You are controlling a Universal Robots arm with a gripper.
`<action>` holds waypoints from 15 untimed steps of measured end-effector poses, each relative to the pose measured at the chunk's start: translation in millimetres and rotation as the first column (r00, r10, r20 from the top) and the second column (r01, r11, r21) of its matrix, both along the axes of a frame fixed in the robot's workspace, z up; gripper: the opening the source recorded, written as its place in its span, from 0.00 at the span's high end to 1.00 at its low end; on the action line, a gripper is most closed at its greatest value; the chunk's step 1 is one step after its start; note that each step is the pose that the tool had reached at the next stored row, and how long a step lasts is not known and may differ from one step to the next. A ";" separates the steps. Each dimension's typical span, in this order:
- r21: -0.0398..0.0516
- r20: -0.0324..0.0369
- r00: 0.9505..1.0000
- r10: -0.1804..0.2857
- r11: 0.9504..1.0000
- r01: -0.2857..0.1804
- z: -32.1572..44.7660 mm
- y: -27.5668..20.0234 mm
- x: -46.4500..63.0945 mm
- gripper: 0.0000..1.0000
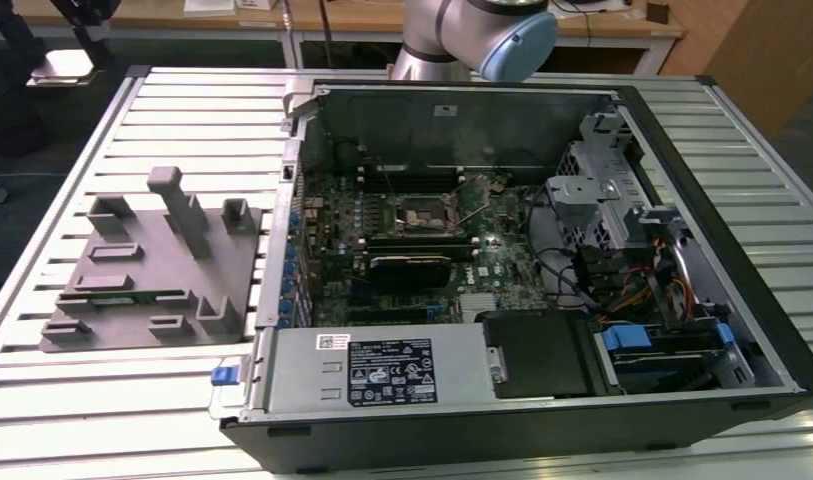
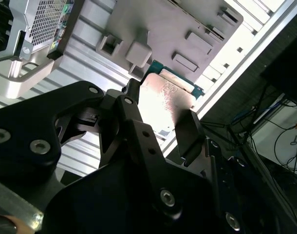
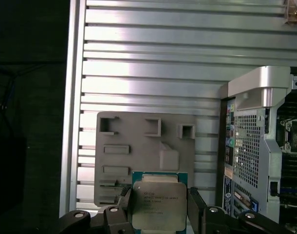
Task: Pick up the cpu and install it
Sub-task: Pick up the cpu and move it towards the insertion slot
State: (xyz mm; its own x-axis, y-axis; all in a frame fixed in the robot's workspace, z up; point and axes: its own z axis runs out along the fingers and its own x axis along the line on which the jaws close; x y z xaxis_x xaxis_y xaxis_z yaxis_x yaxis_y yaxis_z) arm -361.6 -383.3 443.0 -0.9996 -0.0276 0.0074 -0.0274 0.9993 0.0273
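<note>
Now the black two-finger gripper (image 3: 159, 210) clamps the small silvery square cpu (image 3: 156, 197) by its edges; a jolt could slip it loose.

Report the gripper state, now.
gripper: jaws shut on the cpu, one on each side of it.
</note>
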 end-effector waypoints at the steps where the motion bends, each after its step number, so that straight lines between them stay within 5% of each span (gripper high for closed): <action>1: 0.000 0.000 1.000 0.000 1.000 0.000 0.0 0.0 1.1 0.46; 15: 0.000 0.000 1.000 0.000 1.000 0.000 -0.1 0.0 14.0 0.46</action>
State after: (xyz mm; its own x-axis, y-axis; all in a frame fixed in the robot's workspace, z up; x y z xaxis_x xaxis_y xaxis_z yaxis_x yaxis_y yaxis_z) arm -347.6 -383.3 442.9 -0.9996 -0.0276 0.0074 -0.0274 0.9993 0.0273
